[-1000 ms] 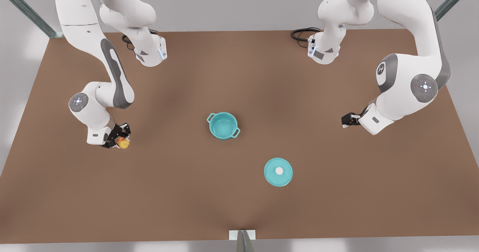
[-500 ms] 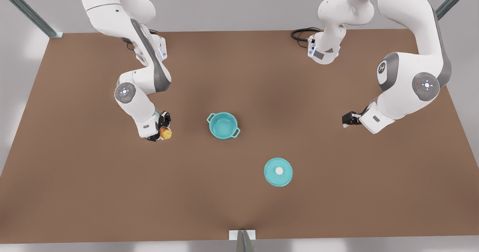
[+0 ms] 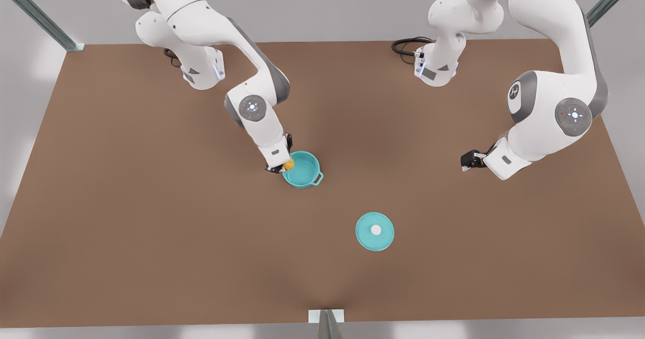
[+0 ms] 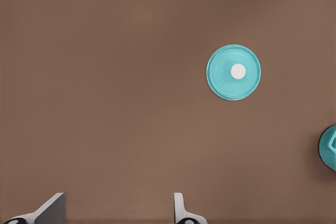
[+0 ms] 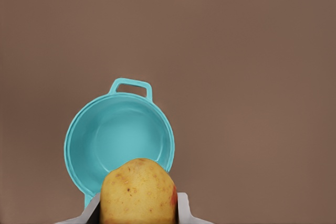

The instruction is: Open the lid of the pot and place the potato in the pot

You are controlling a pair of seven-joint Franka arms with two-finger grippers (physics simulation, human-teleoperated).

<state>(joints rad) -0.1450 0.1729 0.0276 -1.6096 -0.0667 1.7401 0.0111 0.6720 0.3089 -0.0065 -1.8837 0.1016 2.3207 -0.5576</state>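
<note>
Right now the right gripper (image 3: 286,166) hangs at the pot's (image 3: 301,169) rim, on the side toward the front view's left, with its fingers (image 5: 184,209) closed on the potato (image 3: 288,164). In the right wrist view the potato (image 5: 138,191) sits squeezed between the two pale fingertips, above the near edge of the open pot (image 5: 119,145), whose teal inside is bare. One loop handle (image 5: 131,87) of the pot points away from the gripper.

The pot stands uncovered near the middle of the brown table (image 3: 126,228). The lid (image 3: 375,231) lies flat on the table, white knob up, well apart from the pot, nearer the front view's bottom and to its right.

Over on the front view's right the left gripper (image 3: 467,161) waits above bare table, well apart from both pot and lid. In the left wrist view its fingers (image 4: 181,209) stand wide apart with nothing between them, the lid (image 4: 233,72) farther off and a slice of the pot (image 4: 329,148) at the picture's edge.
</note>
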